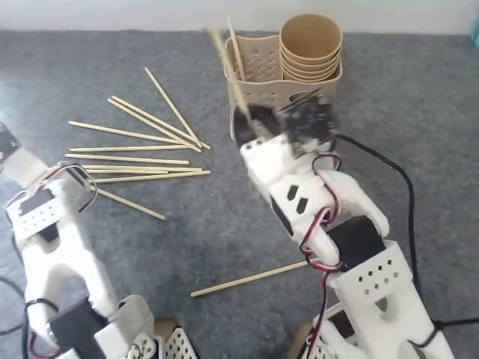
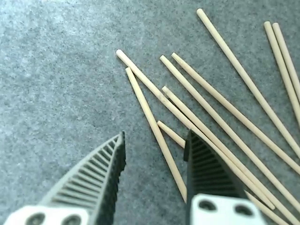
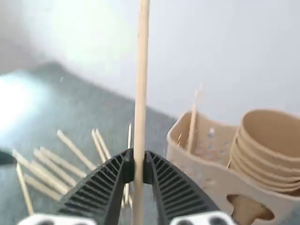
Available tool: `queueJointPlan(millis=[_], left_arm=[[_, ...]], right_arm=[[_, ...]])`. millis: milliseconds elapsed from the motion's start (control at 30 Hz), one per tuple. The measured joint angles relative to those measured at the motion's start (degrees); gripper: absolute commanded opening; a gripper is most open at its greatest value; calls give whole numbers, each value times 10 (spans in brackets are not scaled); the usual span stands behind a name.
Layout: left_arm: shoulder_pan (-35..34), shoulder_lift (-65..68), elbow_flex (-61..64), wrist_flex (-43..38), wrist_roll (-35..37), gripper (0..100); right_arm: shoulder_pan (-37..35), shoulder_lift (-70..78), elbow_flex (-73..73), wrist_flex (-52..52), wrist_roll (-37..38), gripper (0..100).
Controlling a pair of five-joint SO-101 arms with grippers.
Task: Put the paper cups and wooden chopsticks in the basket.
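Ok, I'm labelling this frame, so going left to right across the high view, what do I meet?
Left arm → loose chopsticks → raised chopstick → stacked paper cups → black cable.

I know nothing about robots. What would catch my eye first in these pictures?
The right gripper is shut on a chopstick held upright, next to the basket, where a stack of paper cups already sits. To the basket's left in the high view, loose chopsticks lie scattered on the grey table, with the open left gripper hovering over some of them.
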Motion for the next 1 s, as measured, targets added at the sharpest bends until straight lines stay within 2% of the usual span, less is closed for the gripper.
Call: queueJointPlan(millis=[167, 300, 433, 600, 1000], left_arm=[[0, 0, 0, 0, 0, 192], [0, 0, 0, 0, 0, 192], [0, 0, 0, 0, 0, 192], [0, 0, 0, 0, 0, 192], [6, 0, 0, 0, 0, 192]], right_arm=[[49, -1, 60, -197, -59, 8], [70, 31, 87, -373, -67, 8], [96, 121, 82, -480, -69, 8], [111, 257, 15, -541, -69, 8], [113, 532, -254, -548, -69, 9]])
